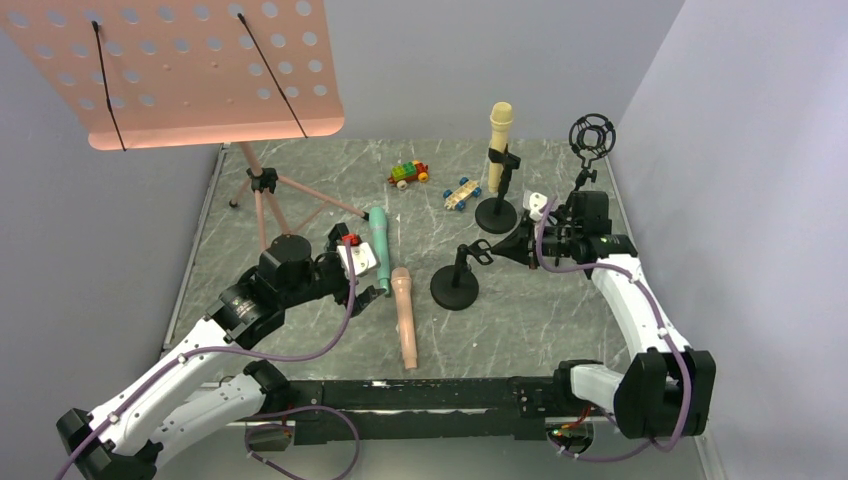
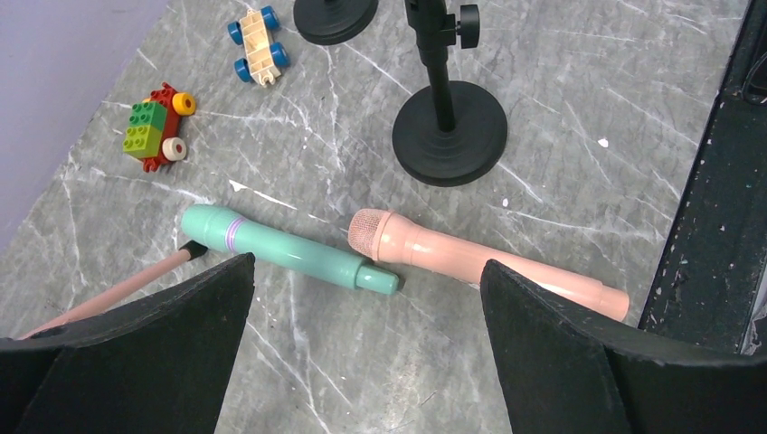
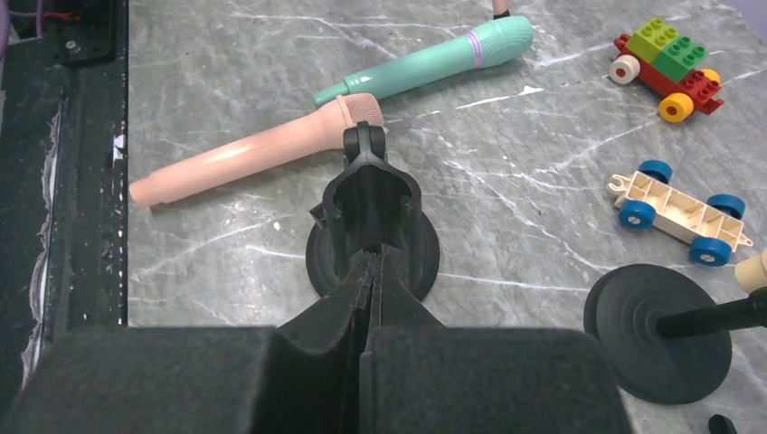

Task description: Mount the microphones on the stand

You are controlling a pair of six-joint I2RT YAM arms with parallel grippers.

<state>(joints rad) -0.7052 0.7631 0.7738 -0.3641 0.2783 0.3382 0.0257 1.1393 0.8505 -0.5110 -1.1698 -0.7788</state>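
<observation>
The mint-green microphone (image 1: 378, 243) and the peach-pink microphone (image 1: 405, 316) lie flat on the table, almost end to end. Both also show in the left wrist view, the mint-green microphone (image 2: 280, 249) to the left of the peach-pink microphone (image 2: 470, 262). My left gripper (image 2: 367, 264) is open and empty well above them, over the mint-green one's tail end. The pale yellow microphone (image 1: 500, 140) stands upright, clipped in a far stand (image 1: 496, 215). An empty stand (image 1: 455, 290) stands mid-table. My right gripper (image 3: 371, 258) is shut, its tips against the back of that stand's clip (image 3: 371, 185).
A pink music stand (image 1: 200, 70) on a tripod (image 1: 262, 185) overhangs the far left. Two toy cars (image 1: 408, 174) (image 1: 461, 193) sit at the back. A stand with a ring shock mount (image 1: 591, 135) is at the far right. A black rail (image 1: 420, 392) runs along the near edge.
</observation>
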